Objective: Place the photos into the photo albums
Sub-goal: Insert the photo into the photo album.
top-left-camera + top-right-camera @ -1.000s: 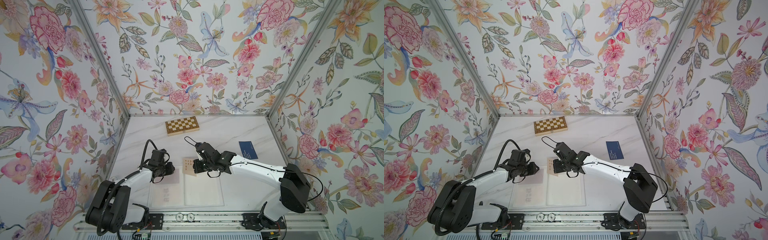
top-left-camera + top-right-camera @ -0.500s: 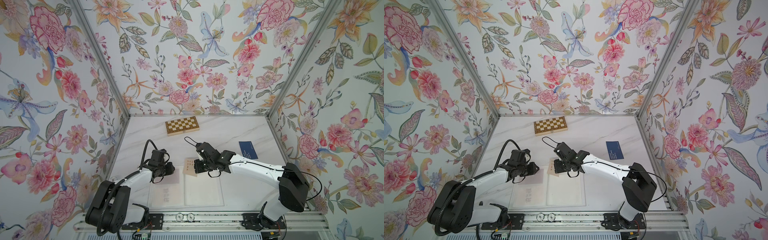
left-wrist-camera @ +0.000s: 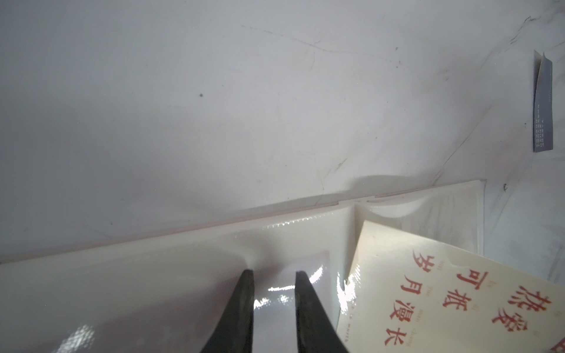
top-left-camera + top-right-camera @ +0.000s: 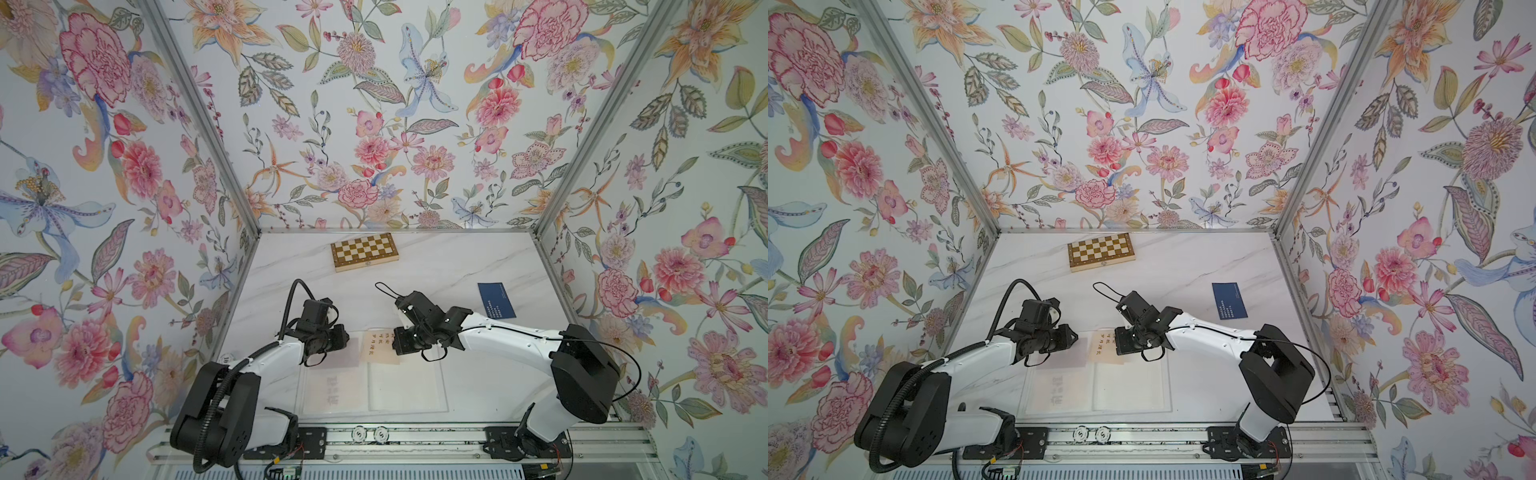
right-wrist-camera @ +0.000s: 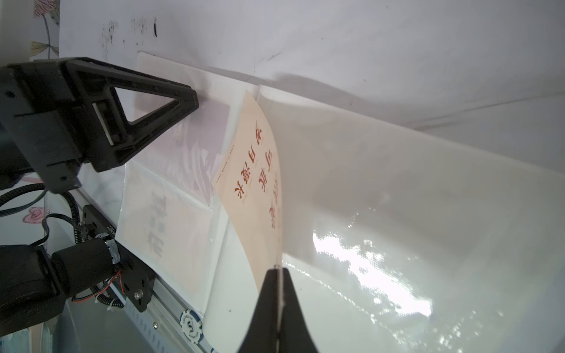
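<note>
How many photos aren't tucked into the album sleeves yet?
2. One cream card, pinched by the right gripper, over the open album; one navy card flat on the table, right side. Others may be hidden beneath it.

Cream paper card with red Chinese characters [image 3: 458, 290]: runs off the left wrist picture's edge; one end hidden under the right gripper [image 4: 397, 348] in both top views.
Navy blue rectangular card [image 4: 496, 300]: pale print too small to read.
Grey characters [image 5: 156, 226] in a translucent sleeve of the white photo album [image 4: 407, 386]: blurred by the film.
Left gripper [image 4: 345, 338]: fingertips lost against its black body in both top views.
</note>
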